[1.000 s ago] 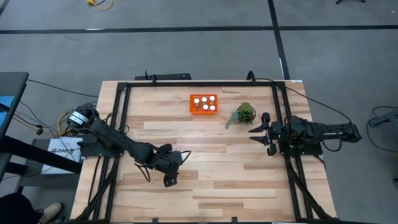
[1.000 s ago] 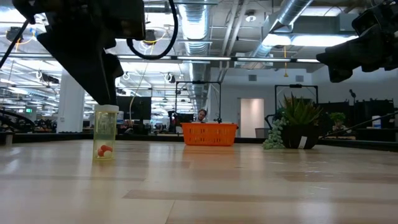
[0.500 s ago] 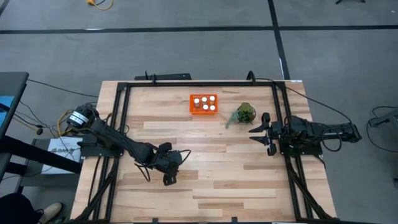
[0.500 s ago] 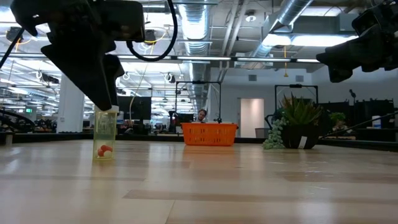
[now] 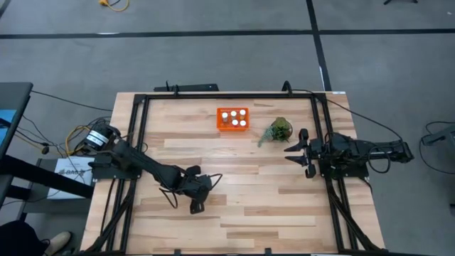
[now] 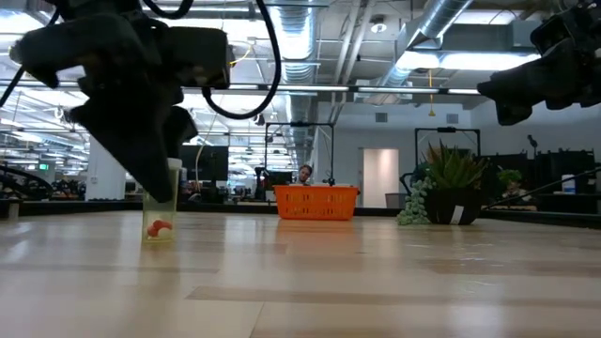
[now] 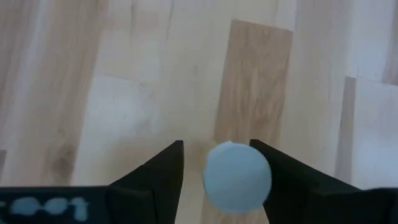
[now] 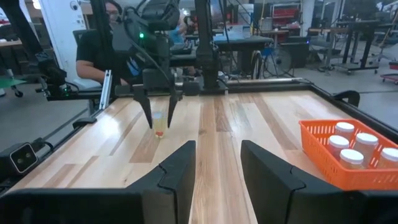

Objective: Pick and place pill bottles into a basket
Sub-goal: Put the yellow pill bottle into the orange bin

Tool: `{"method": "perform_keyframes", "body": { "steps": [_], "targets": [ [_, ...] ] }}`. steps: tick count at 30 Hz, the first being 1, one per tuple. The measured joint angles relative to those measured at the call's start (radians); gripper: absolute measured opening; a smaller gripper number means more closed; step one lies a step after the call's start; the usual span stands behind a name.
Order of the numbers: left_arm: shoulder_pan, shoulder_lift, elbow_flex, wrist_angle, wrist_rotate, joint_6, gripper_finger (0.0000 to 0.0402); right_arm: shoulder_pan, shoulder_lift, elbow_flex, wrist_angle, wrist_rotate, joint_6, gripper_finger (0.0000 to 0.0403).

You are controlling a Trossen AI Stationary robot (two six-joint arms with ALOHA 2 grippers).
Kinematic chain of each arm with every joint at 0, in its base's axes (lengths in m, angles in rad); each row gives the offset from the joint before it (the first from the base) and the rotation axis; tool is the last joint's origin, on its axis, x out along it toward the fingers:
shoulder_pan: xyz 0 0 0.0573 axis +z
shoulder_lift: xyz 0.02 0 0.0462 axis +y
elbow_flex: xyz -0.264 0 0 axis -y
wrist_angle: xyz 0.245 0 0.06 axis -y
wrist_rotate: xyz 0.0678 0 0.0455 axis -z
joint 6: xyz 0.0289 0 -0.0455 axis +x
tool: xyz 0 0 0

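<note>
One clear pill bottle [image 6: 161, 218] with a white cap [image 7: 237, 178] and a red pill inside stands upright on the wooden table [image 5: 242, 192], near its front left. My left gripper [image 7: 216, 147] is open and points down over it, one finger on each side of the cap; in the high view my left gripper [image 5: 197, 203] hides the bottle. The orange basket [image 5: 232, 119] sits at the far middle with several white-capped bottles in it. My right gripper [image 5: 297, 153] is open and empty, held above the table's right side.
A small green plant in a pot [image 5: 279, 129] stands right of the basket, close to my right gripper. A black frame [image 5: 138, 142] runs round the table. A person [image 8: 106, 43] sits beyond the table's left edge. Bare wood lies between the bottle and the basket.
My left gripper has gone down over the standing bottle and slightly toward the table's near right. Its fingers now reach down past the cap on both sides. The bottle has stayed in place and upright.
</note>
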Motion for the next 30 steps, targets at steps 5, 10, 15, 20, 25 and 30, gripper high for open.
{"method": "perform_keyframes", "body": {
  "steps": [5,10,15,20,25,30],
  "targets": [
    [0.004,0.0,0.0,-0.001,-0.009,0.007,0.0158,0.0,0.002,0.0,0.0,0.0,0.0,0.0121],
    [0.011,-0.001,0.0,-0.004,-0.056,0.015,0.0134,0.0,0.002,0.0,0.0,0.001,0.0,0.0121],
    [0.072,-0.001,0.0,0.026,-0.129,0.048,0.0106,0.0,0.002,0.0,0.0,0.0,0.0,0.0121],
    [0.155,-0.001,0.0,0.078,-0.165,0.095,0.0089,0.0,0.002,0.0,0.0,0.0,0.0,0.0121],
    [0.222,-0.001,0.001,0.151,-0.227,0.143,0.0098,0.0,0.002,0.0,0.0,0.0,0.0,0.0121],
    [0.278,-0.002,0.001,0.216,-0.247,0.189,0.0095,0.0,0.002,0.0,0.0,0.0,0.0,0.0121]
  ]
}}
